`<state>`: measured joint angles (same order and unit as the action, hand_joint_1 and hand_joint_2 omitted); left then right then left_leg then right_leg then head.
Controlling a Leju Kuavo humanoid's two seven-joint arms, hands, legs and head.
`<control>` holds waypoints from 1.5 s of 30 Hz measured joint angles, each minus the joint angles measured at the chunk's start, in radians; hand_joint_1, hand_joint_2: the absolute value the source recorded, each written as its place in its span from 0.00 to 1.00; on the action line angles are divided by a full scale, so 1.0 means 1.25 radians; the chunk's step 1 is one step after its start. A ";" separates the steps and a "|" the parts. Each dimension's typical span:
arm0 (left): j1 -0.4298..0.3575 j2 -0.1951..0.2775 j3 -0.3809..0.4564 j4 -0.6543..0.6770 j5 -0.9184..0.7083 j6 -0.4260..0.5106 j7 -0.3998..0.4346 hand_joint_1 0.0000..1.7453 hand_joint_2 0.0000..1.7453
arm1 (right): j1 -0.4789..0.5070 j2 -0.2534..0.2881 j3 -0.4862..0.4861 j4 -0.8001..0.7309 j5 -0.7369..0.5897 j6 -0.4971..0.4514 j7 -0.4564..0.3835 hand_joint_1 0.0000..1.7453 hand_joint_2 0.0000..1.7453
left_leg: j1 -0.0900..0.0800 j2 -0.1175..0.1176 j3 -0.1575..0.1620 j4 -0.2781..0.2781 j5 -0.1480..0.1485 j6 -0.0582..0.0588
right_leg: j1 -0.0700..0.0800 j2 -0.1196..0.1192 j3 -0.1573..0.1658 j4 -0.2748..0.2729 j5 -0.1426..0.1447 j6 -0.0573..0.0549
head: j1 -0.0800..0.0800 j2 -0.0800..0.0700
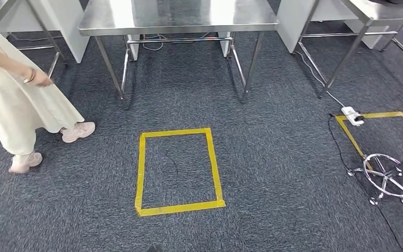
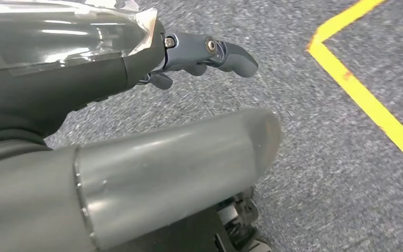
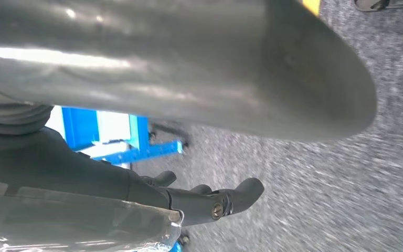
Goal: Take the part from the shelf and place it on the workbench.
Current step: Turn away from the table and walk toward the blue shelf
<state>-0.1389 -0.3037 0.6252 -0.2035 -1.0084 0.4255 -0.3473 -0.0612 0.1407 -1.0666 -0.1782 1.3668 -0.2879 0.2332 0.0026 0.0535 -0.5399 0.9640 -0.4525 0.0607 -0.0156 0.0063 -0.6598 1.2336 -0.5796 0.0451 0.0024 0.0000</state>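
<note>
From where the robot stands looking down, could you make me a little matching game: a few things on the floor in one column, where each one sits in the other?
Things:
1. yellow tape rectangle
2. steel table
3. person
4. chrome wheeled base

Places in the head view:
A. far left
B. lower right
C. top middle
D. centre of the carpet

Pairs: 1-D, 2-C, 3-A, 4-B

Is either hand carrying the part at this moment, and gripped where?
Nothing is held. The left hand and right hand hang over the carpet, fingers apart with nothing between them.
</note>
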 joint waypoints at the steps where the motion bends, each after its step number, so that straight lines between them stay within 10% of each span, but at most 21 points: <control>1: 0.000 0.000 0.000 0.000 0.004 -0.001 -0.002 0.00 0.00 | 0.001 -0.001 0.000 0.000 0.000 0.004 -0.002 0.00 0.00 | 0.000 0.008 0.001 0.001 -0.001 -0.001 | 0.000 -0.008 0.033 -0.057 0.021 0.007 | 0.000 0.000; 4: 0.001 0.000 0.003 0.000 0.014 -0.002 -0.004 0.00 0.00 | -0.001 -0.004 0.000 0.000 0.000 0.015 -0.005 0.00 0.00 | -0.005 0.027 0.003 0.008 -0.007 -0.010 | 0.004 -0.054 0.111 -0.207 0.074 0.004 | 0.002 0.000; 7: 0.001 0.000 0.007 0.000 0.019 -0.001 -0.003 0.00 0.00 | -0.001 -0.006 0.000 0.000 0.001 0.023 0.002 0.00 0.00 | -0.007 0.044 0.007 0.011 -0.012 -0.022 | 0.004 -0.044 0.110 -0.216 0.083 -0.014 | 0.001 0.000; 10: 0.002 0.000 0.009 0.000 0.019 -0.003 0.001 0.00 0.00 | -0.001 -0.007 0.000 0.001 0.001 0.024 0.016 0.00 0.00 | 0.000 0.000 -0.012 0.065 -0.057 -0.036 | -0.008 -0.020 0.113 -0.218 0.093 -0.030 | -0.003 0.000; 14: 0.003 0.001 0.010 0.000 0.018 -0.016 0.003 0.00 0.00 | 0.000 -0.006 0.000 0.003 0.001 0.024 0.019 0.00 0.00 | 0.006 -0.044 -0.094 0.246 -0.142 -0.045 | -0.007 0.016 0.106 -0.215 0.098 -0.039 | -0.006 0.000; 18: 0.003 0.002 0.011 0.000 0.018 -0.022 0.002 0.00 0.00 | 0.000 -0.006 0.000 0.004 0.001 0.025 0.019 0.00 0.00 | 0.015 -0.079 -0.023 0.096 -0.047 -0.041 | -0.006 0.059 0.104 -0.207 0.098 -0.036 | -0.006 0.000; 21: 0.004 0.003 0.011 0.000 0.017 -0.028 0.002 0.00 0.00 | -0.003 -0.005 0.000 0.005 0.001 0.023 0.019 0.00 0.00 | 0.015 -0.111 0.004 0.032 -0.030 -0.035 | -0.004 0.086 0.090 -0.203 0.102 -0.021 | -0.006 0.000; 23: 0.003 0.003 0.011 0.000 0.017 -0.030 0.000 0.00 0.00 | -0.001 -0.004 0.000 0.005 0.001 0.020 0.018 0.00 0.00 | 0.012 -0.093 0.003 0.026 -0.023 -0.025 | -0.004 0.098 0.079 -0.205 0.106 -0.008 | -0.006 0.000; 25: 0.003 0.002 0.011 0.000 0.018 -0.030 -0.002 0.00 0.00 | 0.000 -0.004 0.000 0.006 0.001 0.020 0.015 0.00 0.00 | 0.013 -0.071 0.006 0.013 -0.014 -0.012 | -0.002 0.070 0.059 -0.175 0.089 -0.005 | -0.004 0.000; 27: 0.003 0.001 0.011 0.000 0.019 -0.030 -0.003 0.00 0.00 | -0.002 -0.005 0.000 0.006 0.001 0.020 0.014 0.00 0.00 | 0.011 -0.046 0.005 0.006 -0.009 -0.005 | 0.000 0.024 0.013 -0.080 0.041 -0.012 | 0.000 0.000; 30: 0.004 0.001 0.012 0.000 0.020 -0.030 -0.004 0.00 0.00 | -0.001 -0.005 0.000 0.006 0.001 0.020 0.012 0.00 0.00 | 0.007 -0.008 0.001 0.007 -0.009 -0.005 | -0.002 0.004 -0.036 0.036 -0.002 -0.005 | 0.001 0.000; 34: 0.004 0.001 0.012 0.000 0.020 -0.030 -0.004 0.00 0.00 | 0.000 -0.008 0.000 0.006 0.001 0.021 0.012 0.00 0.00 | 0.004 0.028 0.002 0.012 -0.012 -0.011 | -0.001 -0.041 0.085 -0.163 0.064 0.012 | 0.002 0.000; 38: 0.003 0.001 0.012 0.000 0.020 -0.031 -0.004 0.00 0.00 | -0.001 -0.008 0.000 0.006 0.001 0.021 0.012 0.00 0.00 | 0.000 0.052 0.009 0.015 -0.018 -0.029 | 0.005 -0.044 0.104 -0.212 0.086 -0.009 | 0.002 0.000; 41: 0.003 0.002 0.012 0.000 0.021 -0.030 -0.007 0.00 0.00 | -0.001 -0.008 0.000 0.006 0.001 0.021 0.011 0.00 0.00 | 0.007 0.004 -0.011 0.067 -0.062 -0.043 | -0.008 -0.021 0.107 -0.215 0.096 -0.028 | -0.002 0.000; 45: 0.004 0.004 0.014 0.000 0.030 -0.028 -0.011 0.00 0.00 | -0.001 -0.009 0.000 0.006 0.001 0.027 0.009 0.00 0.00 | 0.009 -0.043 -0.098 0.258 -0.152 -0.047 | -0.006 0.015 0.102 -0.214 0.101 -0.036 | -0.006 0.000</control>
<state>-0.1339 -0.2992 0.6425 -0.2033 -0.9704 0.3901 -0.3605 -0.0628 0.1300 -1.0662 -0.1701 1.3680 -0.2539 0.2440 0.0135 -0.0004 -0.6619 1.2863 -0.6428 0.0015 -0.0237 0.0252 -0.5322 0.9661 -0.4537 -0.0005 -0.0049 0.0000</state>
